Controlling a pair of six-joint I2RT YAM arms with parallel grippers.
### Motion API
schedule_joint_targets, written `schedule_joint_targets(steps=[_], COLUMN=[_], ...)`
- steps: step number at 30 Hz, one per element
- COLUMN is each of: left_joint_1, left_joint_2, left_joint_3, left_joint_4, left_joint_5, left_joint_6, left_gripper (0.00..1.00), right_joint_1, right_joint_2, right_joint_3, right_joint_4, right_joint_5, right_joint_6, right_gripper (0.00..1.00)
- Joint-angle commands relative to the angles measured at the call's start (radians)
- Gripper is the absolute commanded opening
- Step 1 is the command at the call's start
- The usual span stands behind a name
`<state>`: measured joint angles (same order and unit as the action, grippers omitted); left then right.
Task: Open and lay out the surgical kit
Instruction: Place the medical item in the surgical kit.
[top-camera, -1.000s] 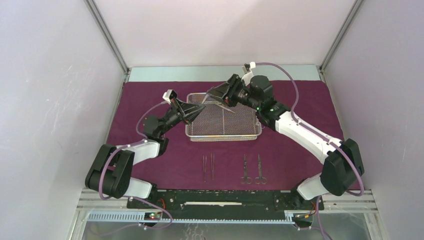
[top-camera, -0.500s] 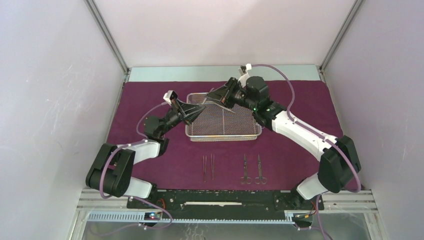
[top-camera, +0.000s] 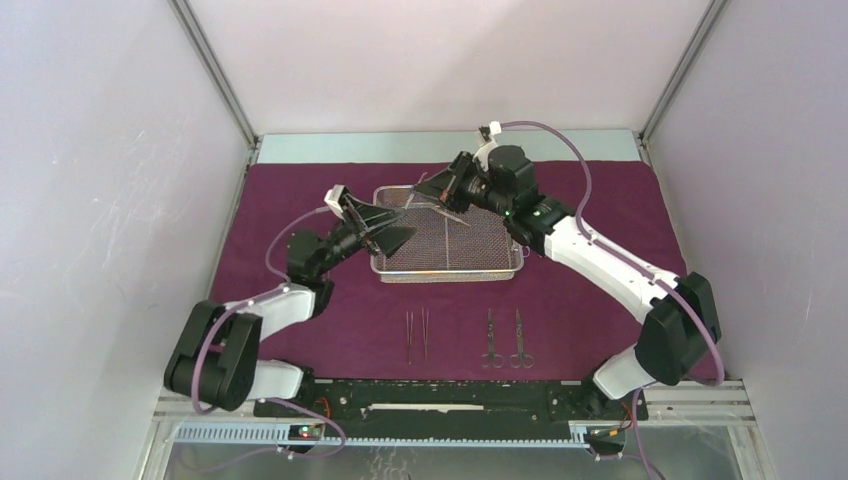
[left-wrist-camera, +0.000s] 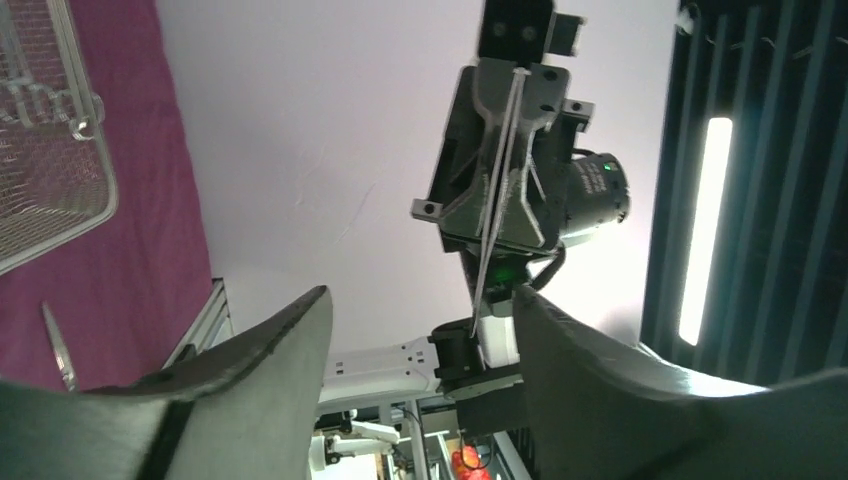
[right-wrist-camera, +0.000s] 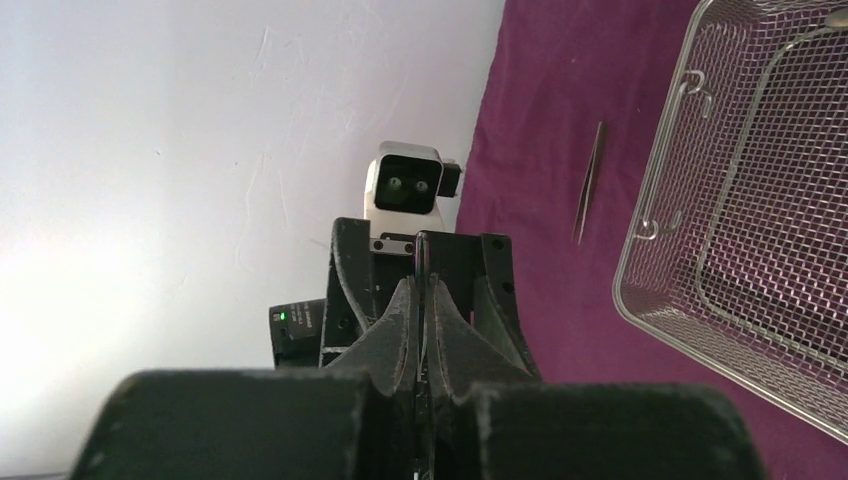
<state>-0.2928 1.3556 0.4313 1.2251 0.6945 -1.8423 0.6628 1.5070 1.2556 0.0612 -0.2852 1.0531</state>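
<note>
Tweezers (left-wrist-camera: 497, 190) were held pinched in the right gripper (top-camera: 430, 192) above the wire-mesh tray (top-camera: 447, 275) on the maroon cloth (top-camera: 290, 190), with the left gripper (top-camera: 404, 226) spread just beside. The slim steel could be dropped if released before a hand-over grip was secured. No legible writing was seen.

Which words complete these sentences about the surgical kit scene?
1. The right claw is shut on a slim steel instrument over the wire-mesh ___.
2. The left claw is ___, holding nothing.
3. On the cloth near the arm bases lie ___ ring-handled scissors beside the tweezers.
Missing words: tray; open; two.
</note>
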Motion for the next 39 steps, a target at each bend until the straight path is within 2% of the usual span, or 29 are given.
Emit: schedule_joint_targets(steps=[1,4,6,9,11,17,24,30,39], left_joint_1=[0.026,0.043,0.049,0.063,0.075,0.096,0.098,0.098,0.098], left_joint_2=[-0.152,-0.286,-0.36,-0.433,-0.452,-0.518,-0.564,-0.639,-0.756], left_joint_3=[0.014,0.089,0.161,0.228,0.249,0.257,0.32,0.304,0.289], left_joint_4=[-0.368,-0.821,-1.091,-1.311,-1.404,-1.546,-1.746,-1.815,-1.864], left_joint_5=[0.036,0.002,-0.057,-0.117,-0.138,-0.199,-0.341,-0.444,-0.559], left_joint_6=[0.288,0.577,0.77,0.944,0.998,1.114,1.292,1.364,1.394], left_gripper=[0.8,0.97,1.0,1.0,1.0,1.0,1.0,1.0,1.0], right_joint_1=[0.019,0.025,0.03,0.039,0.047,0.083,0.179,0.3,0.42], right_joint_2=[0.004,0.005,0.01,0.016,0.015,0.02,0.03,0.08,0.244], right_joint_3=[0.079,0.095,0.103,0.108,0.11,0.13,0.142,0.125,0.126], right_joint_4=[-0.117,-0.162,-0.191,-0.219,-0.237,-0.338,-0.489,-0.568,-0.567], right_joint_5=[0.052,0.071,0.078,0.086,0.097,0.143,0.243,0.34,0.337], right_joint_6=[-0.068,-0.084,-0.089,-0.094,-0.098,-0.116,-0.124,-0.099,-0.051], right_gripper=[0.0,0.0,0.0,0.0,0.0,0.0,0.0,0.0,0.0])
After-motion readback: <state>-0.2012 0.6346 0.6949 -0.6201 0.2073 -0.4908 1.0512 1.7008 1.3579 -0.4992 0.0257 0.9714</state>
